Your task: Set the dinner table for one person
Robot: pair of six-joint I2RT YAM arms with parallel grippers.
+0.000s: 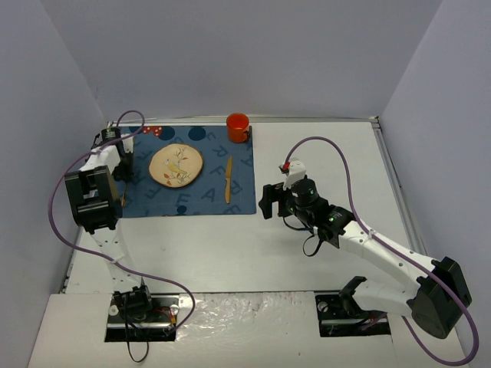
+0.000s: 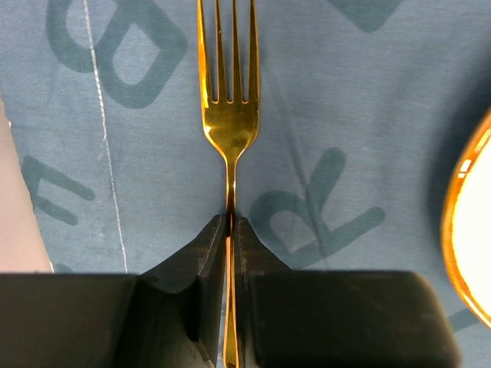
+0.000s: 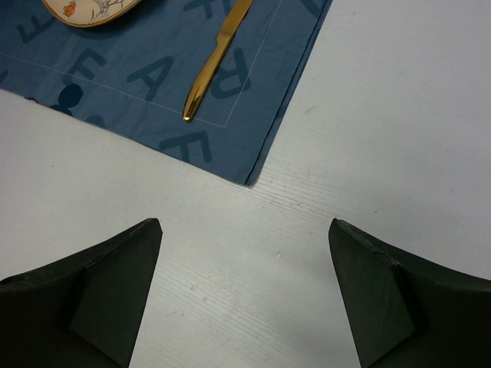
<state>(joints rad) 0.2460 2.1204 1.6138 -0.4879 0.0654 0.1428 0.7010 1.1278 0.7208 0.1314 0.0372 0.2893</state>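
Note:
On the white dinner table (image 1: 322,153) lies a dark blue lettered placemat (image 1: 192,201). It bears a round patterned plate (image 1: 176,165), a gold knife (image 1: 228,180) to the plate's right, and an orange mug (image 1: 238,126) at its far right corner. My left gripper (image 2: 232,218) is shut on the handle of a gold fork (image 2: 230,115), which lies low over the placemat (image 2: 345,115) left of the plate's rim (image 2: 464,230). My right gripper (image 3: 244,224) stands open and empty above bare table (image 3: 368,138), beside the mat's near right corner and the knife (image 3: 217,57).
A small red dotted object (image 1: 153,130) sits at the mat's far left edge. Grey walls close in on the table's left, back and right. The left arm's purple cable (image 1: 57,192) loops over the table's left side.

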